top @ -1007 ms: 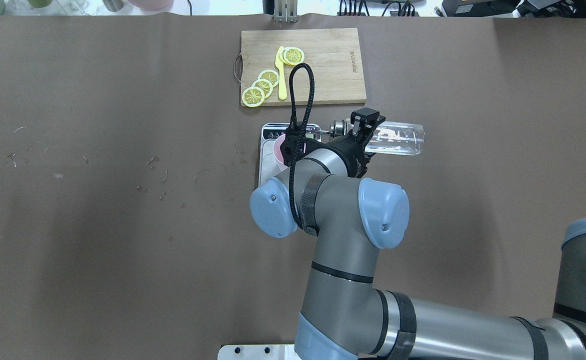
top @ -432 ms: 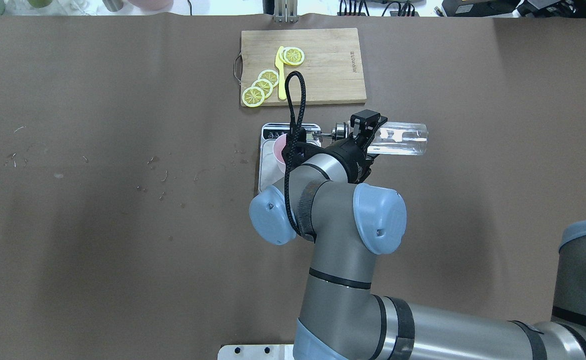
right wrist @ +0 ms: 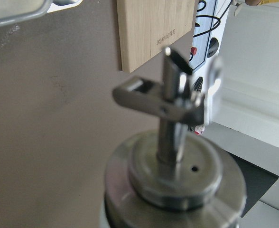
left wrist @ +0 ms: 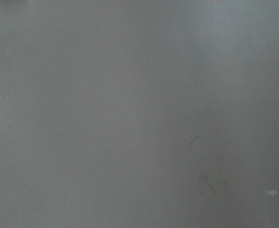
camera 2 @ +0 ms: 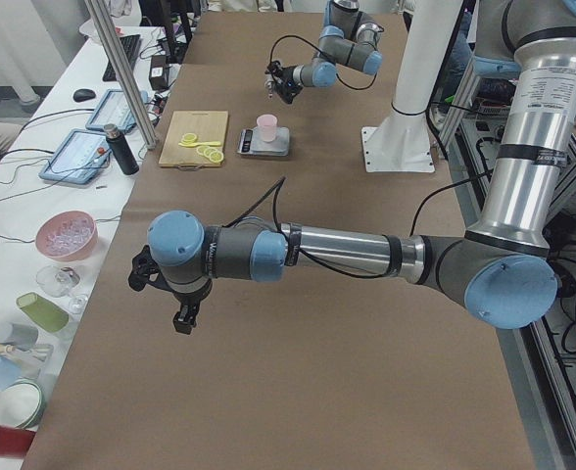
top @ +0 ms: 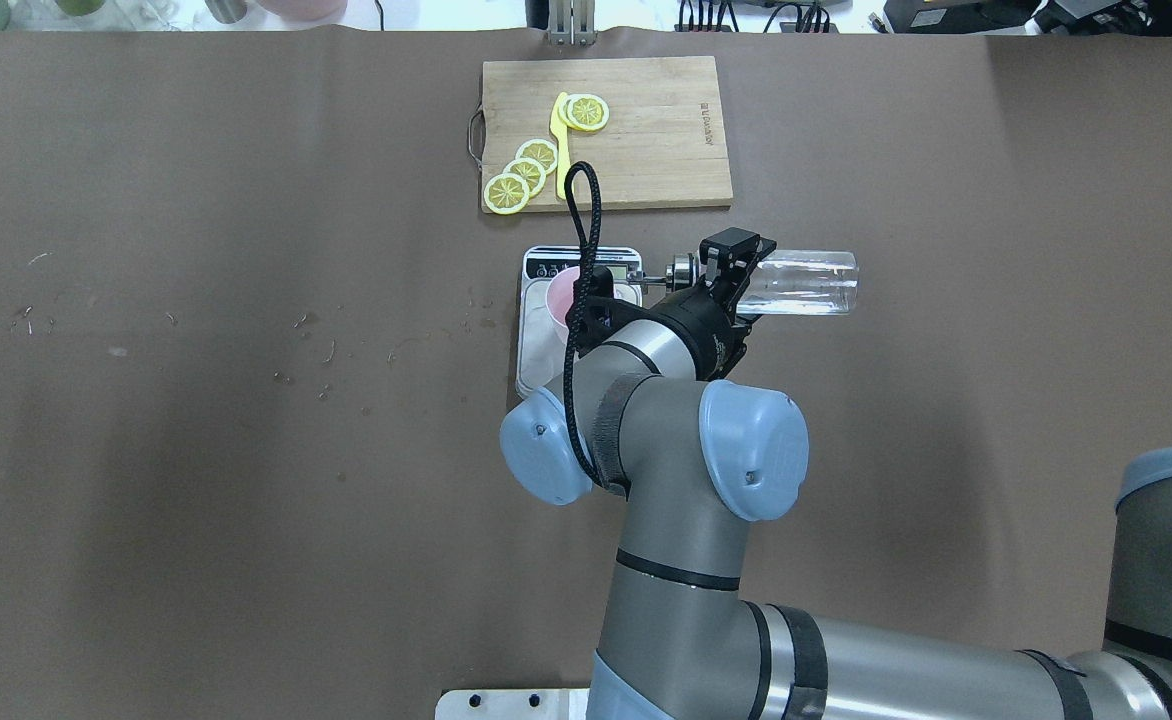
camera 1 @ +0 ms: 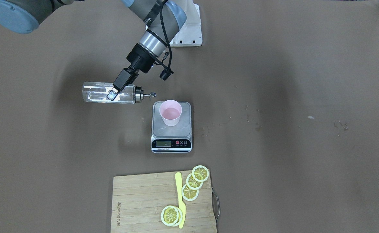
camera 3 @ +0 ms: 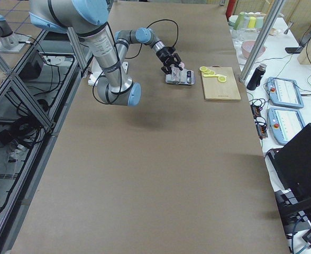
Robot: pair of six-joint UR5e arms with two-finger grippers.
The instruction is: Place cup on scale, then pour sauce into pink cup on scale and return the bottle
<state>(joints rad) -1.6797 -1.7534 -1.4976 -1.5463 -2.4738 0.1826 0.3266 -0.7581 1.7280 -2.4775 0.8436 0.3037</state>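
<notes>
My right gripper [camera 1: 114, 91] is shut on the clear glass bottle [camera 1: 95, 93], held about level above the table with its steel spout [camera 1: 148, 94] pointing at the cup. The spout tip stops just short of the scale's edge. The pale pink cup [camera 1: 170, 112] stands upright on the scale [camera 1: 171, 132]. In the overhead view my arm hides part of the cup [top: 556, 297] and the scale [top: 534, 352]; the bottle [top: 806, 283] and right gripper [top: 736, 262] show. The right wrist view shows the bottle's collar [right wrist: 172, 175]. My left gripper [camera 2: 182, 319] hangs over bare table; it is empty, but I cannot tell whether it is open or closed.
A wooden cutting board [camera 1: 137, 200] with lemon slices [camera 1: 192, 186] and a yellow knife [camera 1: 179, 199] lies beyond the scale, also in the overhead view [top: 656, 130]. Small droplets and marks [camera 1: 241, 113] dot the table on my left side.
The right gripper has barely moved the bottle. The cup and scale have not moved.
</notes>
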